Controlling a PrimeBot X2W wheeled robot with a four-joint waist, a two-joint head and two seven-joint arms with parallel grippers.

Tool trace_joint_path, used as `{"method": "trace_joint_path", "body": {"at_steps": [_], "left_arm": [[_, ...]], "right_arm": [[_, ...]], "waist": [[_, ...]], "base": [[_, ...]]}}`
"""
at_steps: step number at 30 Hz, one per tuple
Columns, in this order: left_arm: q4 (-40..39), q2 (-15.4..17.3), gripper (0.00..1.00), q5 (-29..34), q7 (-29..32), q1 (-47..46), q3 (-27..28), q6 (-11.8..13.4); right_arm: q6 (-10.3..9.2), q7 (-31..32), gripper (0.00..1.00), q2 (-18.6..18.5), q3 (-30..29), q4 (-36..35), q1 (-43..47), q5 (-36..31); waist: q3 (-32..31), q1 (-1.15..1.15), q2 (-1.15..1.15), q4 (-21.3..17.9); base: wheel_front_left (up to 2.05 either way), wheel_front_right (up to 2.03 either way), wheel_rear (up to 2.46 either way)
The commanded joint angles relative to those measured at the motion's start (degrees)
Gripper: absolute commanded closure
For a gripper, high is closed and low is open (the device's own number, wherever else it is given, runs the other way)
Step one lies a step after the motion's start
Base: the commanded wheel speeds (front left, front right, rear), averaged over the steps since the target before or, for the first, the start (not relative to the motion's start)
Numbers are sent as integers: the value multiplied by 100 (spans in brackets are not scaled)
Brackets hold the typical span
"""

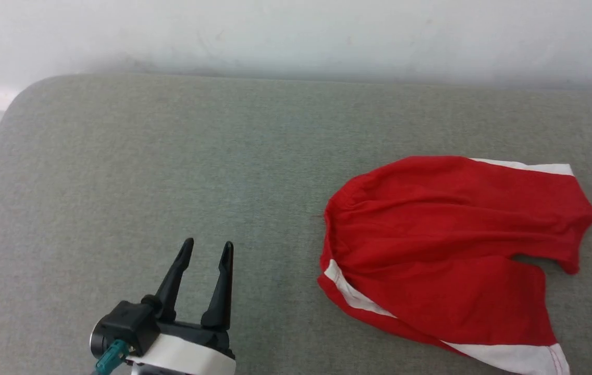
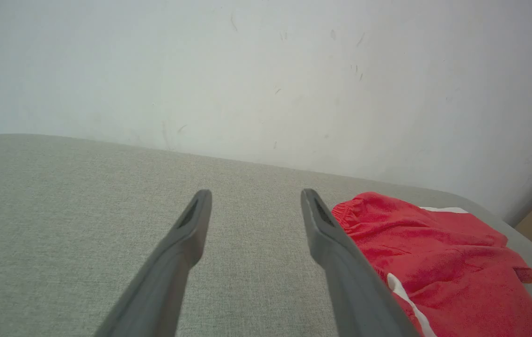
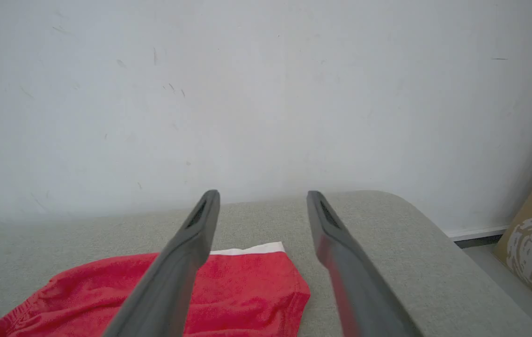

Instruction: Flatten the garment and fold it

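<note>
Grey cloth-covered table (image 1: 118, 156) meets a pale wall (image 1: 296, 31); at the lower left the left gripper (image 1: 207, 249) hovers with fingers spread, holding nothing; to its right the red shorts (image 1: 446, 234) lie rumpled, long axis left to right, waistband toward that gripper, legs pointing right; beyond the leg ends the right gripper (image 3: 261, 196) stands with fingers apart, empty.
</note>
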Motion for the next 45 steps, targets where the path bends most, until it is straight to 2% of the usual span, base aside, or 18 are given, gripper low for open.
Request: {"method": "trace_joint_path", "body": {"at_steps": [1, 5, 9, 13, 18, 24, 30, 39, 40, 41, 42, 45], "left_arm": [[-24, 45, 0, 39, -26, 22, 7, 12], [-82, 186, 0, 136, 53, -158, -55, 6], [-51, 388, 0, 230, 399, -683, -303, -38], [170, 681, 0, 164, 1274, -1612, -789, -84], [606, 1089, 0, -26, 2382, -3045, -1777, -96], [1377, 972, 0, -452, 3219, -4064, -2481, -98], [1983, 796, 0, -728, 3406, -4566, -2814, -98], [2847, 812, 0, -1110, 3805, -4868, -3272, -98], [2889, 815, 36, -1193, 3835, -4882, -3331, -98], [2914, 817, 91, -1281, 3850, -4896, -3392, -98], [2929, 824, 100, -1371, 3867, -4910, -3466, -98], [2929, 833, 100, -1613, 3692, -4978, -3485, -98]], "right_arm": [[-5, -105, 0, 15, 11, -4, 162, 118], [-5, -526, 0, 17, 231, 124, 604, 478], [-5, -776, 0, 18, 399, 250, 686, 533], [-5, -835, 0, 18, 472, 245, 576, 432], [-5, -841, 0, 19, 543, 206, 419, 362], [-5, -807, 0, 19, 697, 235, 364, 431], [-5, -794, 0, 19, 694, 185, 261, 430], [-5, -758, 0, 19, 670, 131, 110, 413], [-5, -755, 0, 19, 666, 127, 100, 414], [-5, -754, 0, 19, 658, 125, 92, 415], [-5, -753, 0, 19, 648, 125, 85, 415], [-5, -747, 0, 19, 593, 125, 76, 416]], "waist": [[-25, 1, 0, -167], [51, 1, 0, -421], [176, 1, 0, -552], [341, 1, 0, -584], [509, 1, 0, -612], [798, 1, 0, -716], [1110, 1, 0, -834], [1331, 1, 0, -956], [1342, 1, 0, -960], [1350, 1, 0, -960], [1352, 1, 0, -956], [1347, 1, 0, -894]], "base": [[0, 0, 0], [0, 0, 0], [0, 0, 0], [0, 0, 0], [0, 0, 0], [0, 0, 0], [0, 0, 0], [0, 0, 0], [0, 0, 0], [0, 0, 0], [0, 0, 0], [0, 0, 0]]}}
